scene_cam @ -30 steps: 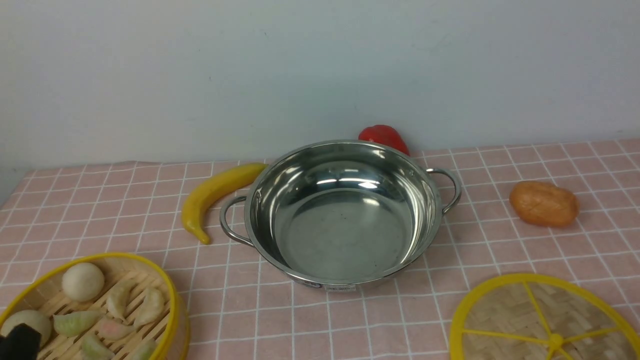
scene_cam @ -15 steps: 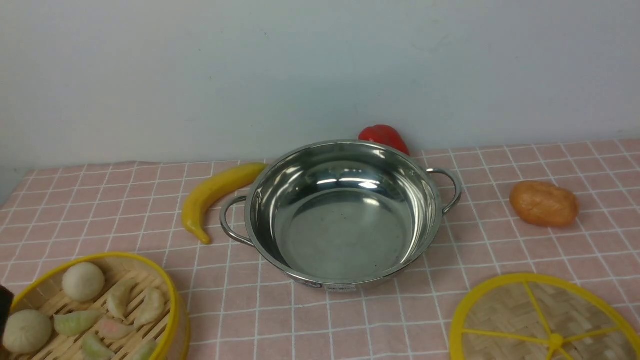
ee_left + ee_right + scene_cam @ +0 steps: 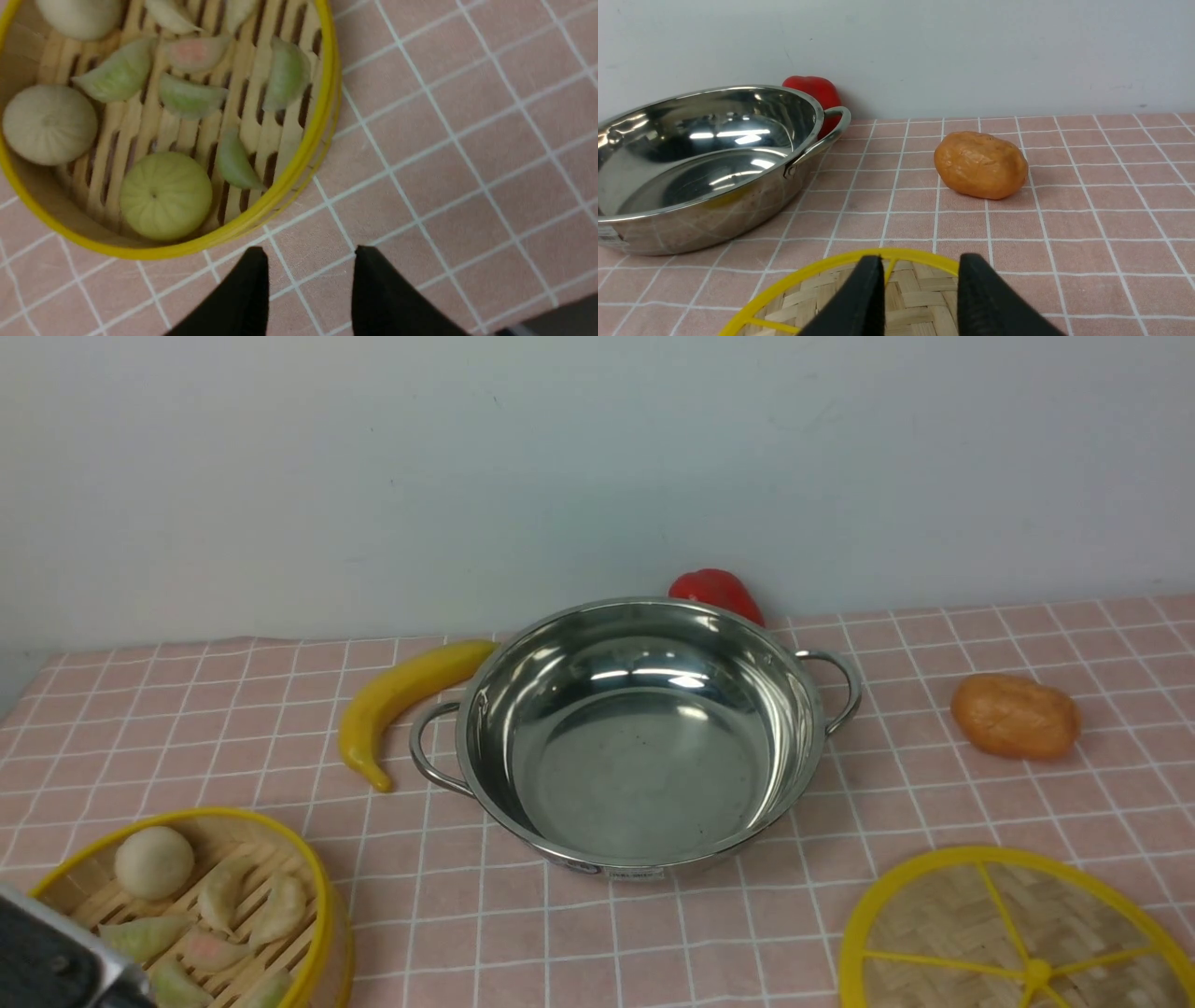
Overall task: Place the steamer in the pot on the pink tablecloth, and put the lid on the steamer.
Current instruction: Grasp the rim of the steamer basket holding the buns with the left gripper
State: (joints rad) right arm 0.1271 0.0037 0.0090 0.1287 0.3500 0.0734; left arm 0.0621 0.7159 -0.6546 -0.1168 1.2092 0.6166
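Note:
The steamer, a bamboo-slat basket with a yellow rim, holds pale buns and dumplings at the near left of the pink tablecloth. In the left wrist view my left gripper is open and empty over bare cloth, just outside the steamer's rim. The steel pot stands empty at the centre. The lid, a woven disc with yellow spokes, lies flat at the near right. My right gripper is open and empty, high over the lid's far rim.
A yellow banana lies by the pot's left handle. A red pepper sits behind the pot by the wall. An orange potato-like toy lies at the right. My left arm's dark body covers the steamer's near-left corner.
My left arm has shifted at the bottom-left corner: a black fingertip over a bun drew off to the left, and now its grey-black body covers that bun. Nothing else has moved.

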